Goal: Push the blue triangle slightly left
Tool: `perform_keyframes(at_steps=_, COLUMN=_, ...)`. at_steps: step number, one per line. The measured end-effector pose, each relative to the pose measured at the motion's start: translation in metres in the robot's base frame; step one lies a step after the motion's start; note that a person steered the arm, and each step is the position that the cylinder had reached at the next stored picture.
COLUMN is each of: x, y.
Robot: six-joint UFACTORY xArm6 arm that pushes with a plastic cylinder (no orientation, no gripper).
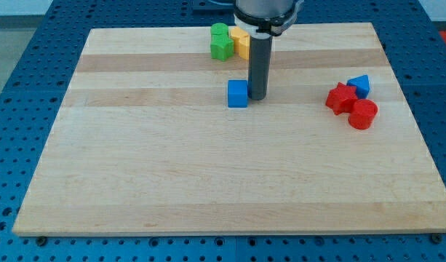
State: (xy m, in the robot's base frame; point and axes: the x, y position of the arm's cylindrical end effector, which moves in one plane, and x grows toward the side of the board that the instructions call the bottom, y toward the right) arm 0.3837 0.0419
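Note:
The blue triangle (360, 85) lies at the view's right on the wooden board (230, 182), touching a red star-like block (341, 98). A red cylinder (364, 114) sits just below them. My tip (257, 97) is near the board's middle top, far to the left of the blue triangle, right beside the right face of a blue cube (238, 93).
Two green blocks (221, 42) and two yellow blocks (241, 41) are clustered at the view's top centre, behind the rod. The board is ringed by a blue perforated table (19, 87).

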Motion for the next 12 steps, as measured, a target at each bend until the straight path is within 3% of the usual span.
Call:
perform_keyframes(at_steps=2, x=-0.051, y=0.056)
perform_keyframes(at_steps=5, x=-0.055, y=0.204)
perform_keyframes(at_steps=6, x=-0.037, y=0.231)
perform_keyframes(at_steps=8, x=0.001, y=0.237)
perform_keyframes(at_steps=12, x=-0.025, y=0.161)
